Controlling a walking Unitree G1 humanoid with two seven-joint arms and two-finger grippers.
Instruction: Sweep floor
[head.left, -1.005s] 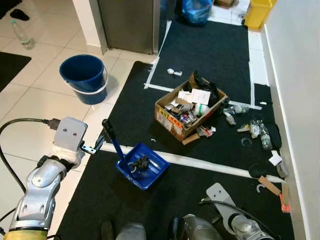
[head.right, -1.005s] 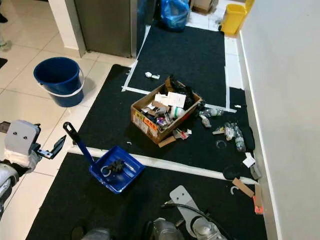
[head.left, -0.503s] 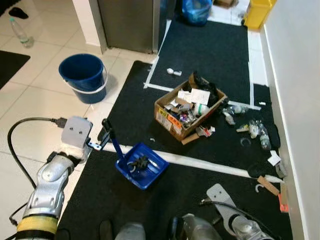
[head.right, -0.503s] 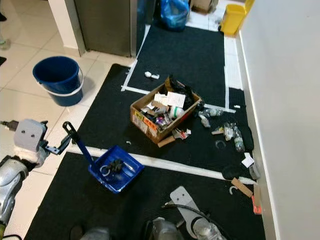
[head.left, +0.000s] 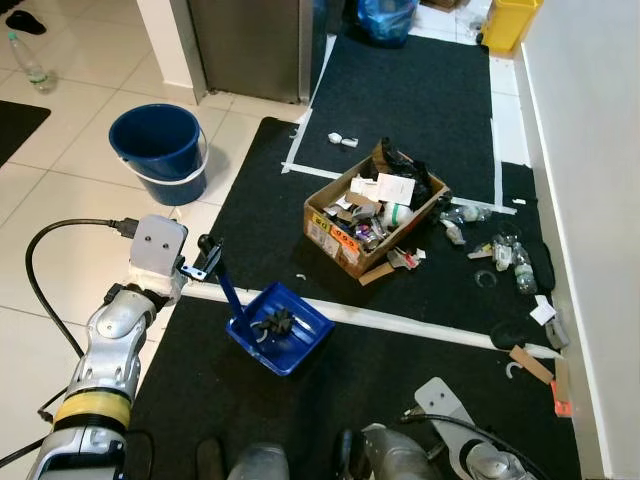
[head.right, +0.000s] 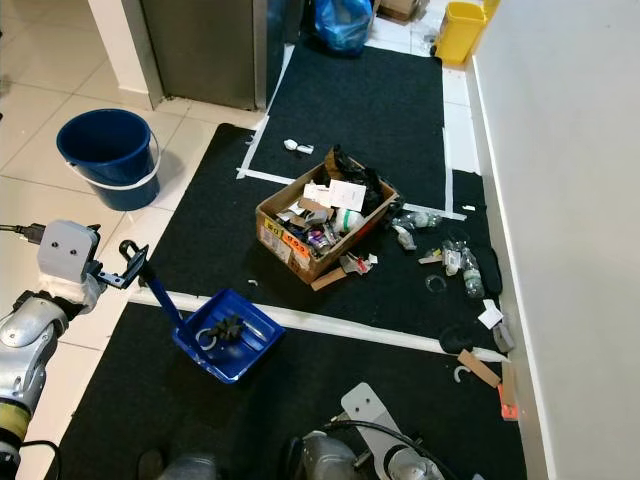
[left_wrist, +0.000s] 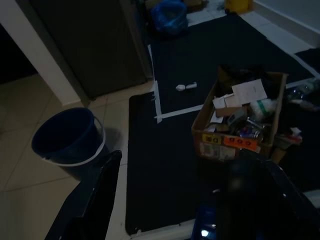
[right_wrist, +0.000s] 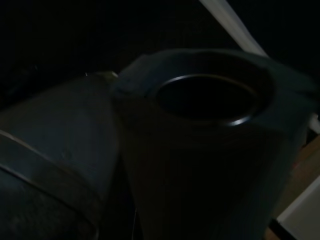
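Left gripper (head.left: 203, 262) is at the black knob on top of the dustpan (head.left: 280, 329) handle (head.left: 227, 290), fingers spread apart with the knob between them or just at the tips; not clamped. Contact itself is too small to confirm. Right gripper: wrist view is dark, cannot tell its jaw state, arm hangs low and idle.

Dustpan sits on the black mat (head.left: 400, 360), just on the robot's side of the white tape line (head.left: 400, 322), and near the cardboard box (head.left: 372, 215) of trash, between the box and the robot. Some dark debris lies in the tray.

Orientation: handle rises at a slant from the tray up toward the blue bucket (head.left: 158, 153); tray mouth faces away from the bucket. Long axis runs bucket-side knob to far tray edge, diagonal to the tape line.

To do this step well, I'd judge:
- centre the fingers on the handle just below the knob, then close
- keep the tray level on lift so debris stays in
- loose litter (head.left: 505, 255) beyond the box still needs sweeping
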